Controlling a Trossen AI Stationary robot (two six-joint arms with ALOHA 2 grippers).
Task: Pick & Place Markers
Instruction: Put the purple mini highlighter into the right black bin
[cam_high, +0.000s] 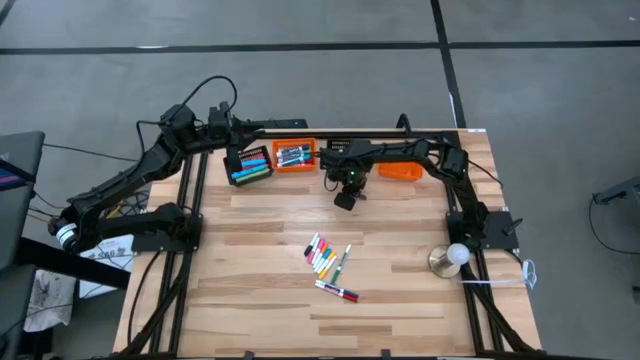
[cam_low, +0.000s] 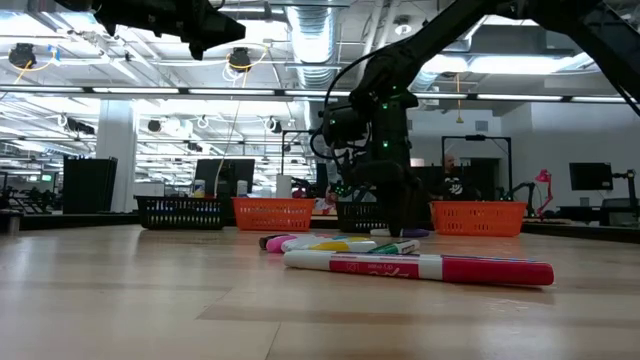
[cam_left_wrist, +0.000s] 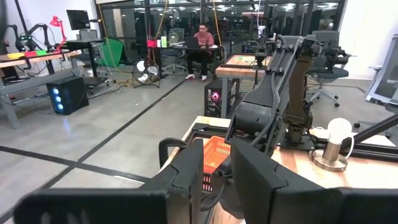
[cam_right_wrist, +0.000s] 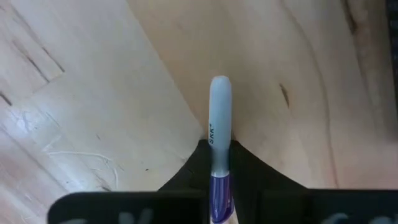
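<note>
The right gripper (cam_right_wrist: 219, 163) hangs over the counter (cam_high: 260, 250) just in front of the orange basket (cam_high: 294, 156), fingers (cam_right_wrist: 245, 165) clamped on a purple marker (cam_right_wrist: 219, 118) with unreadable dark print. More markers (cam_high: 328, 262) lie mid-counter. The left gripper (cam_left_wrist: 214, 171), raised beside the black basket (cam_high: 248, 165): can't tell.

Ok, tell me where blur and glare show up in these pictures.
Low view: the nearest red and white marker is soft, and the ceiling lights glare. Right wrist view: the purple marker in the shut right gripper is sharp, its fingers dark. Left wrist view: the left gripper is blurred, the room behind clear. High view: even light.
</note>
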